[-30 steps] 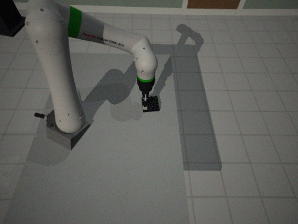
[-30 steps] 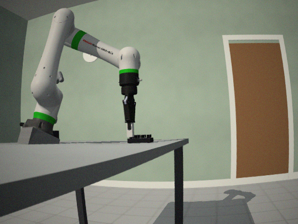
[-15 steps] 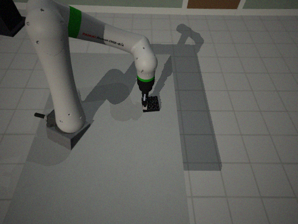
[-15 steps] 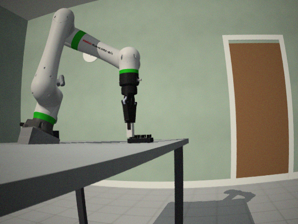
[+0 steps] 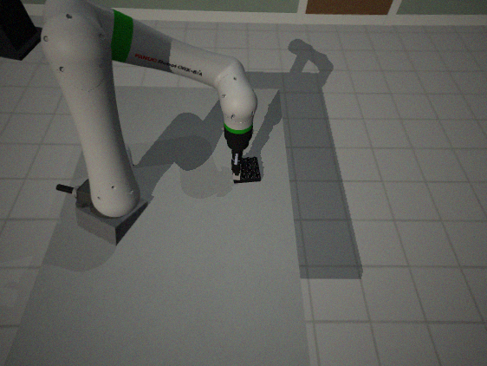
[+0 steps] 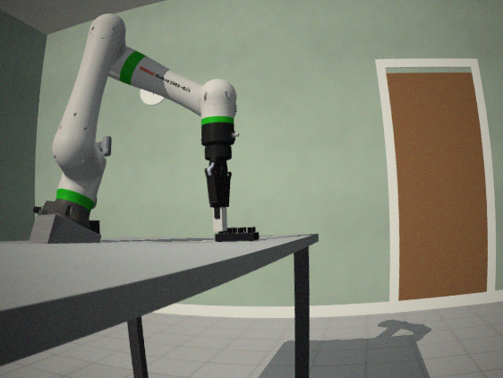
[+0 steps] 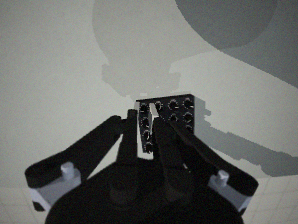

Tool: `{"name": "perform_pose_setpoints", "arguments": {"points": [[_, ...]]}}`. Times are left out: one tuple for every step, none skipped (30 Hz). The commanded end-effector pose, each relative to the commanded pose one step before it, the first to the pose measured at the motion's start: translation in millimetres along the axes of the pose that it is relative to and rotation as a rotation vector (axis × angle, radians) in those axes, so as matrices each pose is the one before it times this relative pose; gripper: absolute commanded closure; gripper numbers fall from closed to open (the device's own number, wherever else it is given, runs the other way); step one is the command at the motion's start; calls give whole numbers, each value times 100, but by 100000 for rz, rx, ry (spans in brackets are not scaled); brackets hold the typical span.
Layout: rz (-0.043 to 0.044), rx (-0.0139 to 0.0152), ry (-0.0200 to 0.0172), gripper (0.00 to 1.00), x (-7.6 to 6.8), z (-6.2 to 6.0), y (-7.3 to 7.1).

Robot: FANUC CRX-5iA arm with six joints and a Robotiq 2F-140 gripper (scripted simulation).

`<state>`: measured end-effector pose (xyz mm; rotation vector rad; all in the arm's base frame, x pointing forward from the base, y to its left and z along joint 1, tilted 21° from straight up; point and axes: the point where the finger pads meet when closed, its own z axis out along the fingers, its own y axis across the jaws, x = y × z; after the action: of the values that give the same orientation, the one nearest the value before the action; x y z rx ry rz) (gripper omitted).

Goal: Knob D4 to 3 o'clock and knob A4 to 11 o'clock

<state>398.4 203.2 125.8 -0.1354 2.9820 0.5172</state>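
In the wrist view, the gripper (image 5: pixel 237 175) (image 6: pixel 219 228) (image 7: pixel 143 109) is nearly closed, its pale fingertips (image 5: pixel 237 177) (image 6: pixel 222 219) leaving a narrow gap over one edge of the black knob box (image 5: pixel 255 179) (image 6: pixel 237 237) (image 7: pixel 181 98). Whether a knob sits between them cannot be told. That view shows rows of round knobs (image 6: pixel 245 230) (image 7: pixel 173 104), some covered by the fingers; the exterior view reduces them to short stubs in profile, but shows the tips reaching down to about knob height. The box lies flat on the grey bench (image 5: pixel 195 260) (image 6: pixel 157 287) (image 7: pixel 50 75), and the names and white lines are too small to read. From the top, the box appears near the bench's edge, with the gripper over the side toward the arm's base. The white arm (image 5: pixel 100 121) (image 6: pixel 76 112) rises steeply from its grey base block (image 5: pixel 97 220) (image 6: pixel 40 230), bends high up, slopes down along the forearm and turns at the wrist so the gripper points straight down. Only the exterior view shows the bench legs (image 6: pixel 302 313) and the full brown door (image 6: pixel 436 179) in the far green wall (image 6: pixel 291 157).

The black two-fingered claw (image 5: pixel 237 177) (image 6: pixel 219 224) (image 7: pixel 143 109) with pale fingertips turned about its upright axis, low at the black knob box (image 5: pixel 252 169) (image 6: pixel 237 236) (image 7: pixel 181 111), showing a broader outline in the exterior view.
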Motion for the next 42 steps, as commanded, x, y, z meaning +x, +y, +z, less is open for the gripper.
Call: {"name": "perform_pose_setpoints", "arguments": {"points": [[4,-5,-40,88,-19,-17,1],[0,0,0,88,0,0,0],[0,0,0,88,0,0,0],[0,0,0,88,0,0,0],[0,0,0,88,0,0,0],[0,0,0,88,0,0,0],[0,0,0,88,0,0,0],[0,0,0,88,0,0,0],[0,0,0,88,0,0,0],[0,0,0,88,0,-3,0],[0,0,0,88,0,-17,0],[0,0,0,88,0,-42,0],[0,0,0,88,0,-74,0],[0,0,0,88,0,-110,0],[0,0,0,88,0,-148,0],[0,0,0,88,0,-185,0],[0,0,0,88,0,-219,0],[0,0,0,88,0,-248,0],[0,0,0,88,0,-271,0],[0,0,0,88,0,-287,0],[0,0,0,88,0,0,0],[0,0,0,88,0,0,0],[0,0,0,88,1,-296,0],[0,0,0,88,-1,-295,0],[0,0,0,88,0,-288,0],[0,0,0,88,0,-272,0],[0,0,0,88,0,-249,0],[0,0,0,88,0,-219,0],[0,0,0,88,0,-186,0],[0,0,0,88,0,-149,0],[0,0,0,88,0,-111,0],[0,0,0,88,0,-74,0],[0,0,0,88,0,-42,0],[0,0,0,88,0,-17,0],[0,0,0,88,0,-3,0],[0,0,0,88,0,0,0],[0,0,0,88,0,0,0],[0,0,0,88,0,0,0],[0,0,0,88,0,0,0],[0,0,0,88,0,0,0],[0,0,0,88,0,0,0],[0,0,0,88,0,0,0]]}}
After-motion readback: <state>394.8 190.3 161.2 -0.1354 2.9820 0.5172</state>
